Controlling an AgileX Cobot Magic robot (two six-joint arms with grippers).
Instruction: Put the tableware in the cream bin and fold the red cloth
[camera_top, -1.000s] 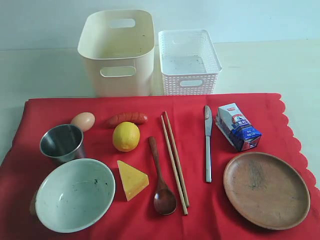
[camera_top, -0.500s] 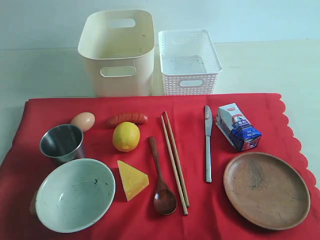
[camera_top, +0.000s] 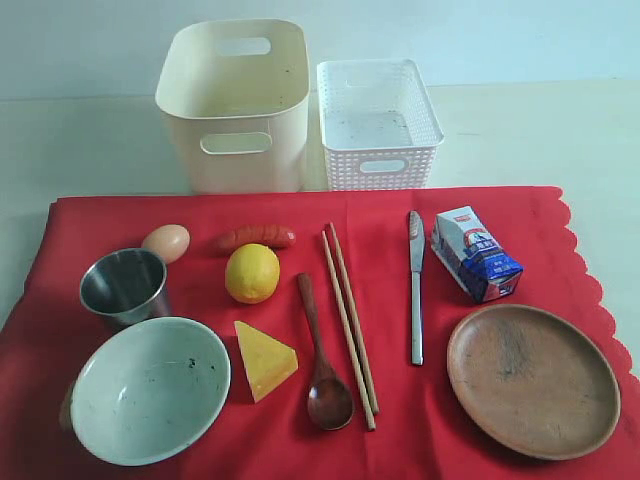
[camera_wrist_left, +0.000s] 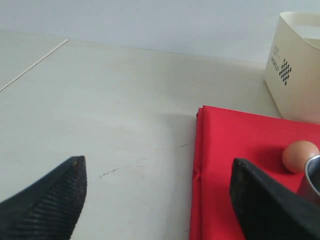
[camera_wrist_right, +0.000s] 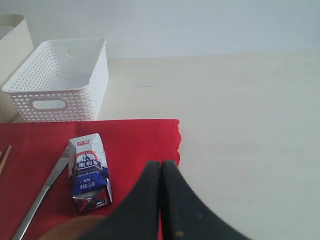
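The red cloth (camera_top: 560, 240) lies spread flat, with the cream bin (camera_top: 235, 105) standing behind it. On the cloth sit the steel cup (camera_top: 124, 285), pale bowl (camera_top: 150, 389), dark wooden spoon (camera_top: 322, 360), chopsticks (camera_top: 350, 322), silver knife (camera_top: 416, 290) and brown plate (camera_top: 532, 380). Neither arm shows in the exterior view. My left gripper (camera_wrist_left: 157, 167) hangs open above the cloth's left edge (camera_wrist_left: 220, 165), well short of the cup. The right gripper (camera_wrist_right: 161, 164) is shut and empty over the cloth's right edge (camera_wrist_right: 140, 140), with the knife (camera_wrist_right: 42, 195) off to one side.
A white lattice basket (camera_top: 378, 122) stands right of the cream bin. An egg (camera_top: 167, 241), sausage (camera_top: 254, 237), lemon (camera_top: 252, 272), cheese wedge (camera_top: 264, 358) and blue-white milk carton (camera_top: 476, 253) also lie on the cloth. Pale bare table (camera_top: 560, 130) surrounds it.
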